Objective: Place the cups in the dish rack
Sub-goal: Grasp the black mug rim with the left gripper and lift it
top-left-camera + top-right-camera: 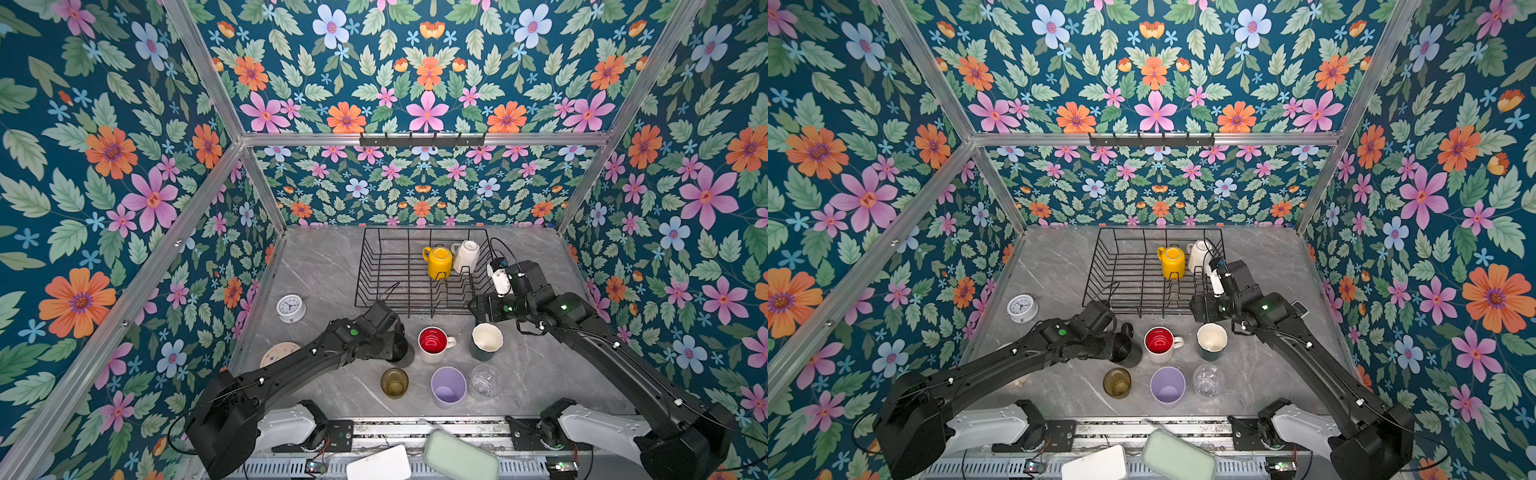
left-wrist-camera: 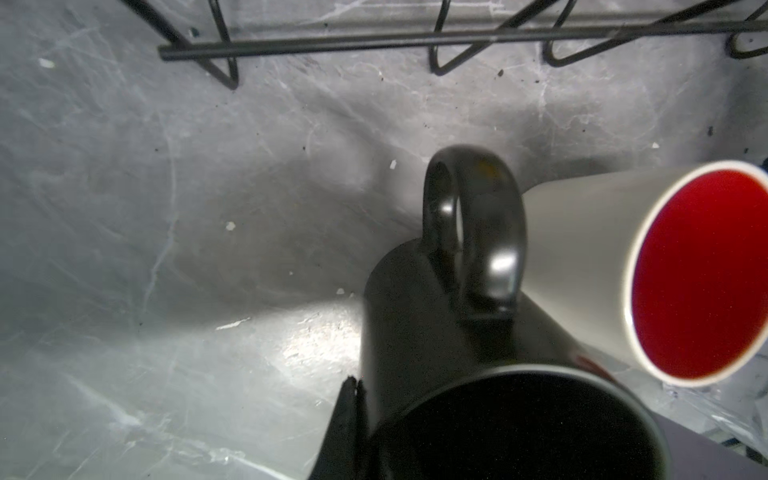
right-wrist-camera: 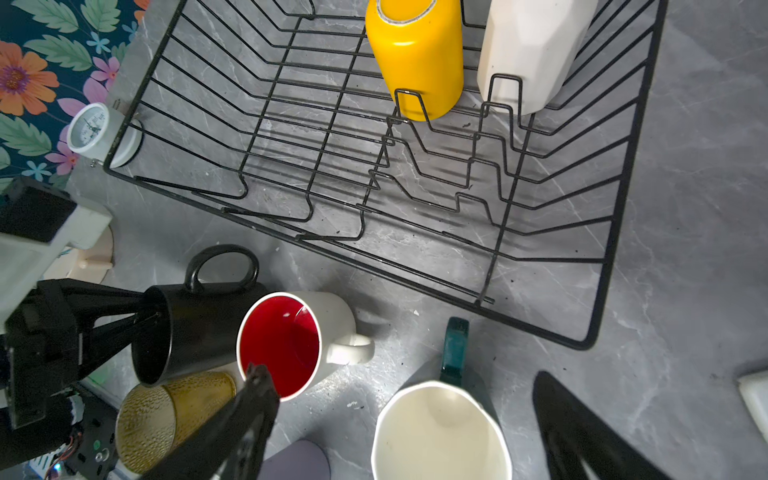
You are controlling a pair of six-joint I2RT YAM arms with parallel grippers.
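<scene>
Here, left pincer (image 3: 154,315) clamps black mug (image 3: 203,332) by its rim; right pincer (image 3: 401,374) gapes.

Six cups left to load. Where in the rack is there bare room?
Free: the dish rack's left half, left of the yellow mug. Taken: its far right corner, yellow mug beside white mug. Crowded: table around the red-inside mug.

black mug (image 1: 1128,348): mostly behind left arm (image 1: 1017,357) in both top views | flat clock (image 1: 277,352): half under that arm | teal mug (image 3: 440,428): cut by right wrist view's edge
</scene>
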